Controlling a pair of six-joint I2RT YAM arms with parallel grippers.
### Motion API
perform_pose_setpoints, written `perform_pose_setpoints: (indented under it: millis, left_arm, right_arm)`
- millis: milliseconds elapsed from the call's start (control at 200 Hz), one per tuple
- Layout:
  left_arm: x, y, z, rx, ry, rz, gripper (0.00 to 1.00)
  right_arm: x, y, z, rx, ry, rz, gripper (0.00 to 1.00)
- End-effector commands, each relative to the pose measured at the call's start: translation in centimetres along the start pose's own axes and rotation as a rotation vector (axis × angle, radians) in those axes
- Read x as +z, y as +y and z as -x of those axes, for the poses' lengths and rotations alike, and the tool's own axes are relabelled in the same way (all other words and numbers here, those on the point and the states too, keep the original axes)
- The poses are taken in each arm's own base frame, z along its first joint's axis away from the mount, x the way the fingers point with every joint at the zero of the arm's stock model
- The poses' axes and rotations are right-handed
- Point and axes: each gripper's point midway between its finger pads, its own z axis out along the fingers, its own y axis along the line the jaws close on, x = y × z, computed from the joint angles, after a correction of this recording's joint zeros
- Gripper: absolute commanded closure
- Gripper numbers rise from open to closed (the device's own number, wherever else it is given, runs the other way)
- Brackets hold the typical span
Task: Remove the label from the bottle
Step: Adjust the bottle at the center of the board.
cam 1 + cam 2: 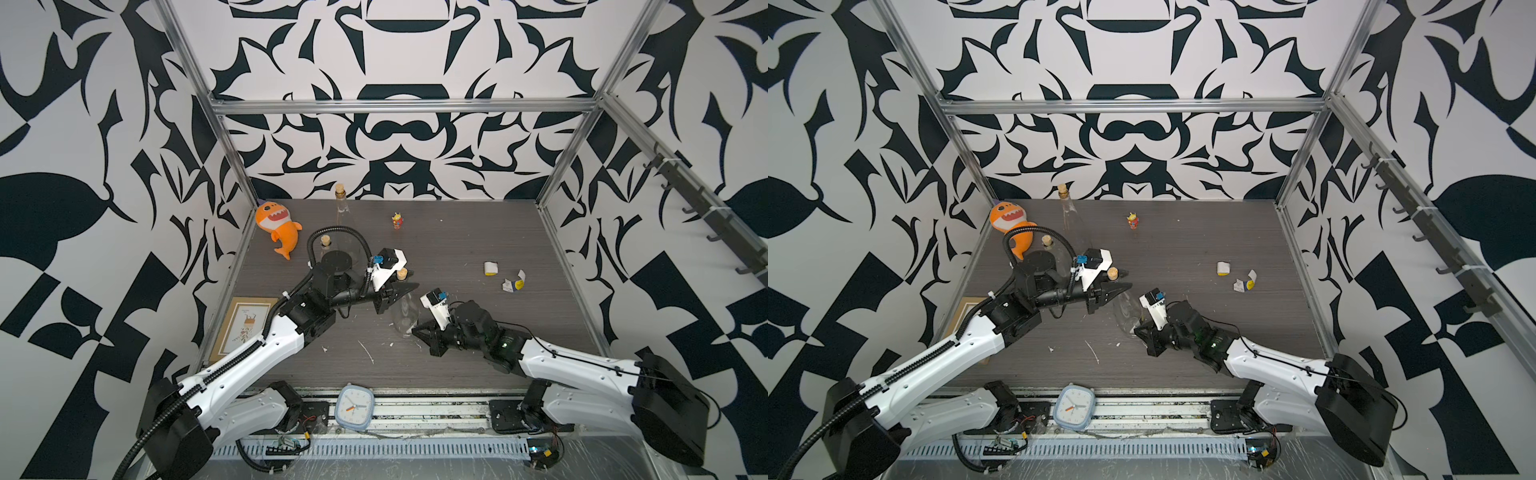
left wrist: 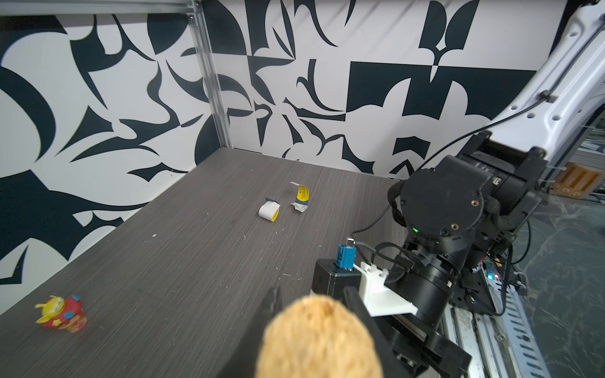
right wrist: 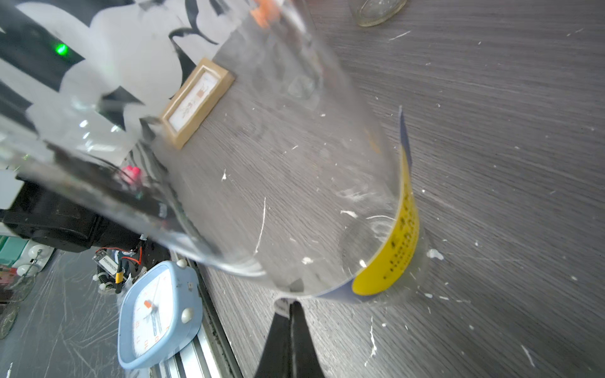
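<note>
1. The clear bottle [image 1: 405, 309] is hard to trace against the worktop [image 1: 457, 361] in both top views. It leans near the middle, slightly toward the front edge, and we cannot tell whether its base touches the worktop.
2. In the left wrist view the cork [image 2: 319, 337] is a large blur that hides the neck and most of the left tool's tips.
3. The left arm reaches in from the front-left corner. The left tool [image 1: 406, 281] is level and clamped on the bottle's neck just under the cork.
4. The right arm lies low from the front-right corner. The right tool [image 3: 289, 309] is pinched tight on a white edge of the label [image 3: 393, 255].
5. The yellow-and-blue label wraps the bottle's base, and its black print is too blurred for us to read. The same goes for the rolled scrap [image 1: 491, 268] and the crumpled scrap [image 1: 513, 282] toward the right edge.
</note>
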Motion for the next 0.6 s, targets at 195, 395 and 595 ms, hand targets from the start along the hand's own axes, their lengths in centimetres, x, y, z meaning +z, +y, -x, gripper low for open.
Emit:
perform_pose_setpoints:
  millis: [195,395,595]
  left_arm:
    - [0.3,1.0,-0.4,0.057,0.088,0.006,1.00]
    - [0.2,1.0,-0.5,0.086,0.114,0.006,1.00]
    - [0.1,1.0,-0.3,0.100,0.123,0.002,1.00]
  right_arm:
    - [-1.3,1.9,0.7,-0.014,0.019,0.069,1.00]
    - [-1.7,2.4,0.1,-0.002,0.057,0.095,1.00]
    - [-1.9,2.8,-0.3,0.019,0.085,0.117,1.00]
